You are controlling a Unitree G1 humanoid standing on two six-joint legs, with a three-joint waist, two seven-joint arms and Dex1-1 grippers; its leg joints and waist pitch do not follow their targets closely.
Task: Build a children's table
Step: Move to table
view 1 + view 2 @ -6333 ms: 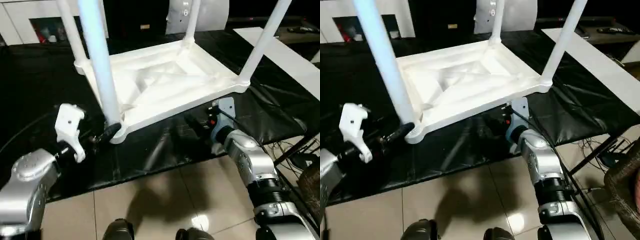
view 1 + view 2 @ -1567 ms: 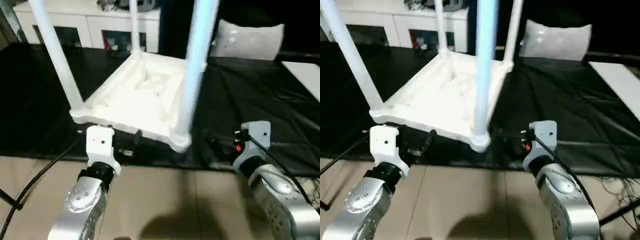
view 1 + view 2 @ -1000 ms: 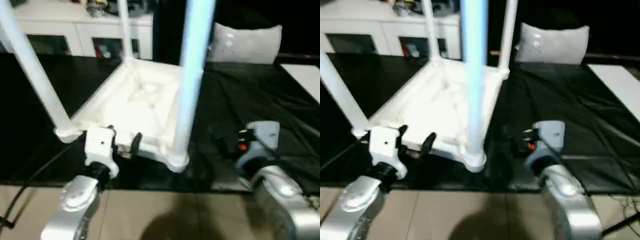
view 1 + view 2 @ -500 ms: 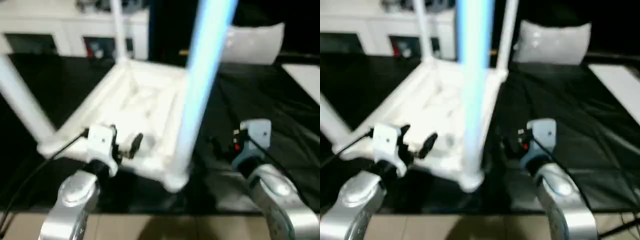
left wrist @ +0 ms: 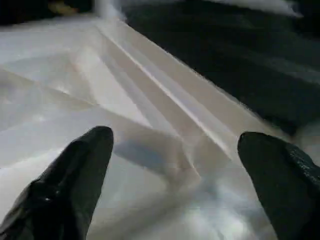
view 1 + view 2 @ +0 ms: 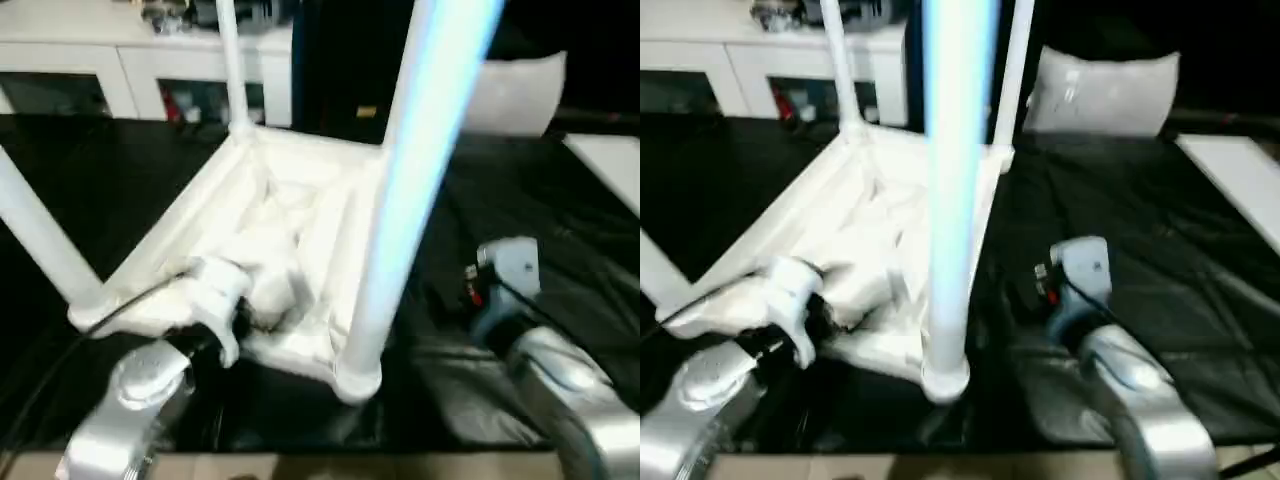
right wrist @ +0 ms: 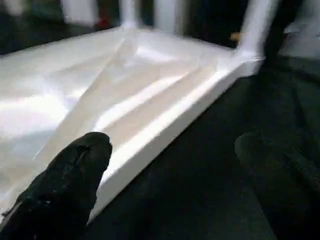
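Observation:
The children's table (image 6: 280,205) lies upside down on the black cloth, its ribbed underside facing up. Its white legs stand in the corner sockets; the nearest leg (image 6: 405,190) rises right in front of me, another leg (image 6: 40,240) at the left. My left gripper (image 5: 175,145) reaches over the table's near rim, open, its black fingertips (image 5: 85,155) above the ribs with nothing between them. My right gripper (image 7: 175,145) is open just right of the near corner, one finger (image 7: 80,165) by the table's side edge, the other over the cloth.
A white cabinet (image 6: 130,70) with shelves stands at the back left. A pale panel (image 6: 1100,90) rests behind the table. A white board (image 6: 1240,170) lies at the far right on the black cloth (image 6: 560,200). A cable (image 6: 60,350) trails from my left arm.
My left gripper has moved forward from in front of the near rim to over the table's underside. The camera has come closer. The right gripper has also moved, rising a little.

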